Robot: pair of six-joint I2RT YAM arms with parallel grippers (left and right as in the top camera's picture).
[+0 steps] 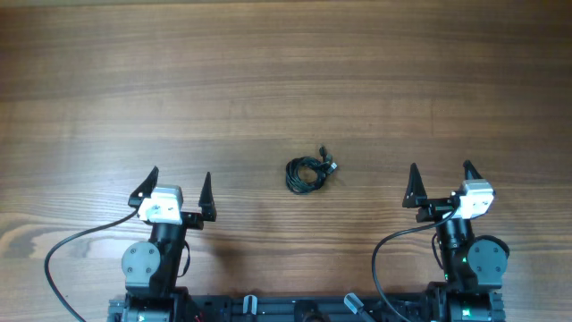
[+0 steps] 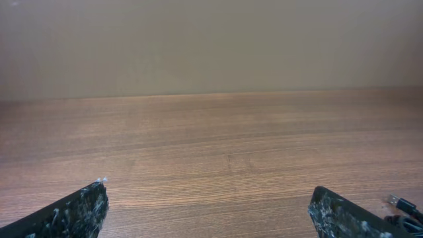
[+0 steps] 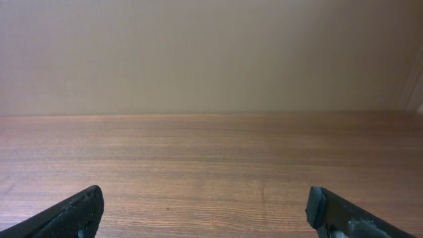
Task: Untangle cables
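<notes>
The cables (image 1: 309, 172) lie bunched in a small black knot on the wooden table, near the middle and between my two arms. A tiny plug end sticks out at the knot's upper right. In the left wrist view only a plug end of the cables (image 2: 403, 203) shows at the lower right edge. My left gripper (image 1: 178, 184) is open and empty, left of the knot. It also shows in the left wrist view (image 2: 206, 198). My right gripper (image 1: 441, 175) is open and empty, right of the knot. It also shows in the right wrist view (image 3: 205, 201), where no cables show.
The wooden table (image 1: 286, 72) stretches far beyond both grippers. Thick black arm cables (image 1: 63, 250) loop near the arm bases at the near edge. A plain beige wall (image 3: 211, 53) stands behind the table.
</notes>
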